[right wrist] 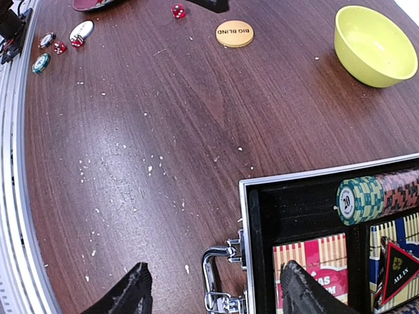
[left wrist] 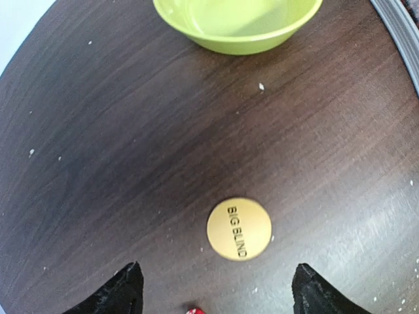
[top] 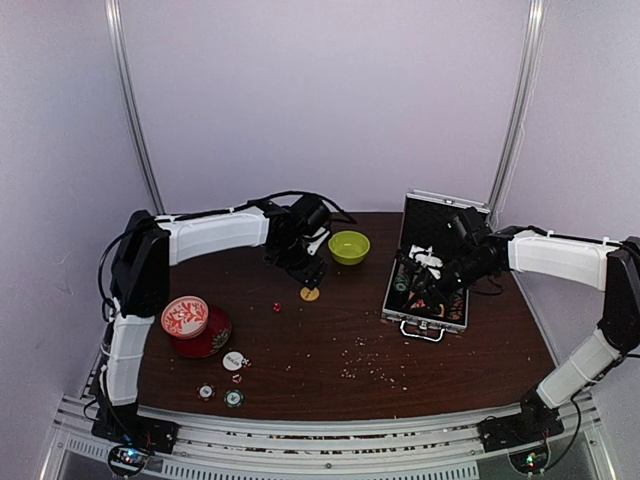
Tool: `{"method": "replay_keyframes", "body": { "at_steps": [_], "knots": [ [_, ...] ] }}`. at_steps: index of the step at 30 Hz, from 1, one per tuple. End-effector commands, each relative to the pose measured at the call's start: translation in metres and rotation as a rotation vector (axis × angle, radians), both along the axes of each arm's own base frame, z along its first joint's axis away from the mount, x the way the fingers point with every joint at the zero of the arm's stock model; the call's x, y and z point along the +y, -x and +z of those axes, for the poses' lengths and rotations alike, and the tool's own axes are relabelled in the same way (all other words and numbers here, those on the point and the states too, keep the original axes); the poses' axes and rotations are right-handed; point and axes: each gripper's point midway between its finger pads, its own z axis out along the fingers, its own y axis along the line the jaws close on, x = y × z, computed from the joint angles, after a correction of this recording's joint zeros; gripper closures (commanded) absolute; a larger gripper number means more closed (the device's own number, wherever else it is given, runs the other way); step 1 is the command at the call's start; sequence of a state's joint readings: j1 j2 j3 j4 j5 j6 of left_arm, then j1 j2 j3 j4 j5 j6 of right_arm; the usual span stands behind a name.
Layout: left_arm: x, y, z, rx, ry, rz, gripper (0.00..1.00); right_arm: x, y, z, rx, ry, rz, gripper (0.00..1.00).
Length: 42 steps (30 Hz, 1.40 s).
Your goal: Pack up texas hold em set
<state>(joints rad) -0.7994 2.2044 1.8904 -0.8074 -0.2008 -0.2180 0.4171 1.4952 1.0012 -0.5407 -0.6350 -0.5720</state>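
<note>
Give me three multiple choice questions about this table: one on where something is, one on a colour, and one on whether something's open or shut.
1. The silver case is: A) open, B) shut and latched, C) upside down.
2. The bowl is: A) blue, B) lime green, C) white.
3. The gold BIG BLIND button lies: A) inside the case, B) in the bowl, C) on the table by the left hand.

Answers:
1 A: its lid stands up, and the chips and cards show inside.
2 B: all three views show it lime green.
3 C: the left wrist view shows it flat on bare wood, apart from the bowl.
</note>
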Motion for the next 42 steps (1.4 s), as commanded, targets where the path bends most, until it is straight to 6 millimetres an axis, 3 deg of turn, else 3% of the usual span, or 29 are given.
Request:
{"method": "replay_keyframes", "body": {
  "at_steps": [1, 5, 12, 24, 36, 42],
  "knots": [
    [-0.02, -0.014, -0.002, -0.009, 0.035, -0.059, 0.2, 0.0, -0.001, -0.007, 0.001, 0.017, -0.007, 0.32],
    [-0.021, -0.02, -0.02, 0.006, 0.011, -0.061, 0.25, -0.001, -0.002, -0.011, 0.005, 0.032, -0.01, 0.32],
    [-0.022, -0.025, -0.041, 0.031, 0.011, -0.076, 0.24, -0.001, -0.001, -0.017, 0.016, 0.051, -0.005, 0.32],
    [-0.022, -0.011, -0.067, 0.121, 0.016, -0.108, 0.28, -0.002, 0.0, -0.025, 0.032, 0.074, 0.001, 0.33],
    [-0.015, 0.011, -0.082, 0.202, 0.016, -0.128, 0.33, -0.002, 0.001, -0.029, 0.039, 0.091, 0.003, 0.33],
    [-0.025, 0.031, -0.072, 0.215, 0.058, -0.163, 0.38, -0.003, 0.0, -0.029, 0.035, 0.098, 0.001, 0.34]
  ]
}}
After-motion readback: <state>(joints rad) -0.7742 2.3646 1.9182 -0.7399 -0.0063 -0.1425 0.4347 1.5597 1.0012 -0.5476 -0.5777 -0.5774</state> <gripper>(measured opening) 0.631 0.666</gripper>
